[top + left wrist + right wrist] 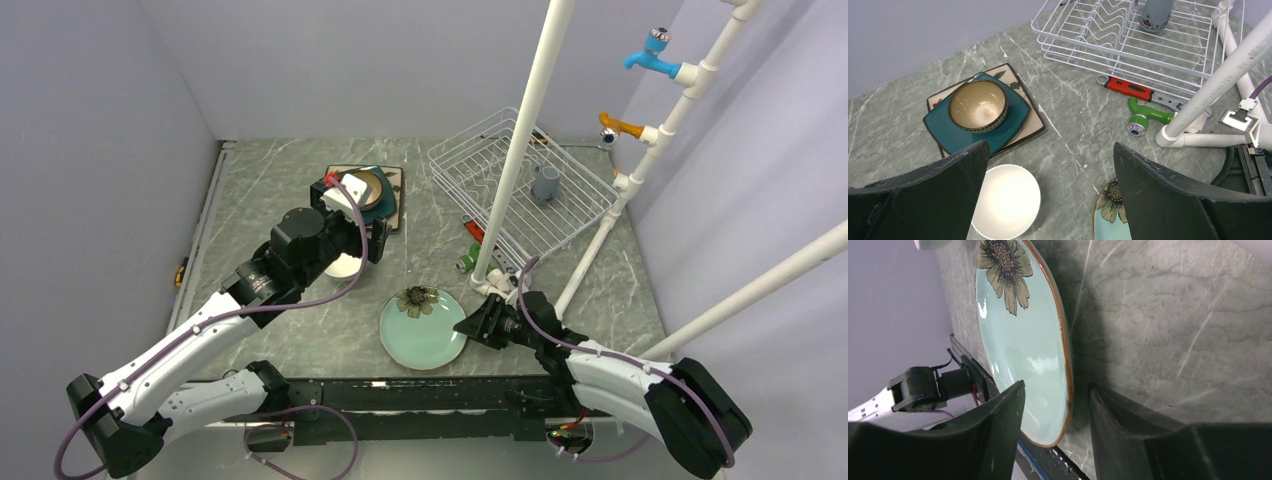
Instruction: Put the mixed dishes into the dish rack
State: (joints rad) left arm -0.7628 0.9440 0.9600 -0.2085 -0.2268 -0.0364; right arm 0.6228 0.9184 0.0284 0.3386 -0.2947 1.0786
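The white wire dish rack [520, 185] stands at the back right with the grey-white mug [545, 183] inside it; both also show in the left wrist view, rack [1128, 40] and mug [1155, 12]. The brown glazed bowl [978, 105] sits on the teal square plate [955, 135], which lies on the cream flowered plate [1030, 127]. The white bowl [1007, 200] sits in front of them. My left gripper [1050, 150] is open and empty above the table beside the white bowl. The mint-green plate [422, 328] lies near the front. My right gripper [1057, 389] is half open and closing, its fingers astride the plate's right rim [1068, 385].
A white pipe frame [510, 160] rises in front of the rack, with blue [655, 55] and orange [622, 125] taps at the right. A red-handled wrench [1130, 89] and a green fitting [1148, 116] lie between rack and plate.
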